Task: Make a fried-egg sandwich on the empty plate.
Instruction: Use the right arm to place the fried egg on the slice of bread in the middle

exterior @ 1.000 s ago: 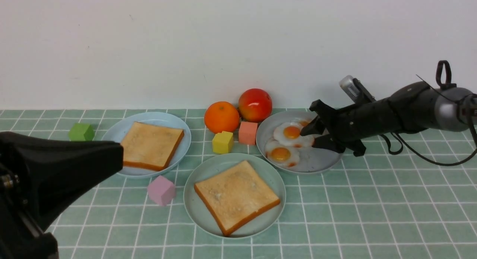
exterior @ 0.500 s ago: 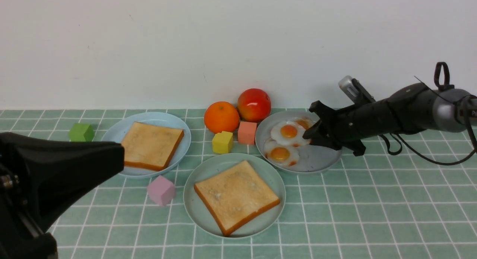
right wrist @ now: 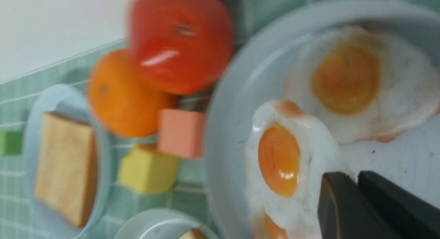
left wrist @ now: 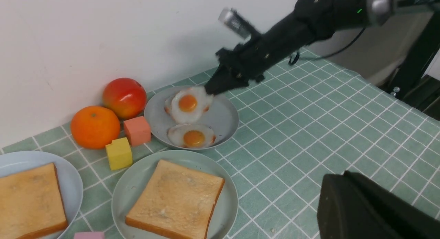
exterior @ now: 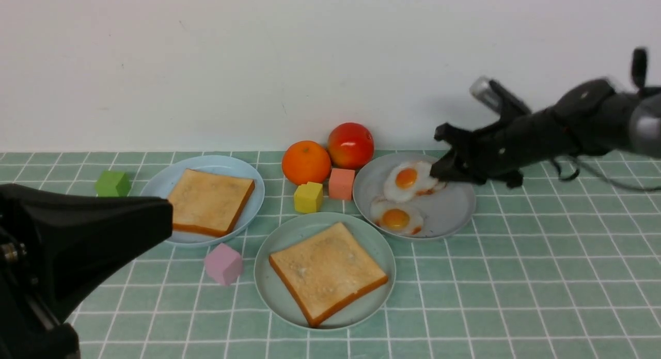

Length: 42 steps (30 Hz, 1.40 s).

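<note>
And up it came! The right end effector (exterior: pixel 435 172), pinched shut on a fried egg (exterior: pixel 406 178), had just lifted it, apparently clear of the grey plate (exterior: pixel 454 214); the bottom toast (exterior: pixel 328 274) lay ready on the green plate (exterior: pixel 379 302), toward seven o'clock from the egg.

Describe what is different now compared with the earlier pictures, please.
The right end effector has closed on one fried egg and lifted it from the grey plate, with the arm rising. The apple shifted slightly left. Both bread slices, on the blue plate and green plate, stayed as they were.
</note>
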Each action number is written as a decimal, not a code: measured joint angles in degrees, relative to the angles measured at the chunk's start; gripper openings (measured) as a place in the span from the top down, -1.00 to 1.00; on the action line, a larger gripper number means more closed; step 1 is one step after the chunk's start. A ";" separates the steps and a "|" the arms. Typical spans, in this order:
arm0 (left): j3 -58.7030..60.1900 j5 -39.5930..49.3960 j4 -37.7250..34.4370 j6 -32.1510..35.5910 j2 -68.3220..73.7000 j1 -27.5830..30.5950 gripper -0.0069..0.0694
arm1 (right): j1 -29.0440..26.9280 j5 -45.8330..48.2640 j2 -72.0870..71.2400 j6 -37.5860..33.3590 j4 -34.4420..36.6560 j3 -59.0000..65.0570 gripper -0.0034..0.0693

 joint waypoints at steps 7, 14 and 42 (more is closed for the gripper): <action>0.00 1.87 2.58 0.00 0.00 0.00 0.86 | -0.72 9.67 -9.58 -1.06 -1.71 0.04 0.76; 0.00 2.77 4.15 0.00 0.00 0.00 0.86 | 6.78 18.77 -14.51 -2.02 -0.57 5.24 0.76; 0.00 3.28 4.34 0.00 0.00 0.00 0.85 | 16.15 7.37 -2.11 2.13 3.37 9.15 0.62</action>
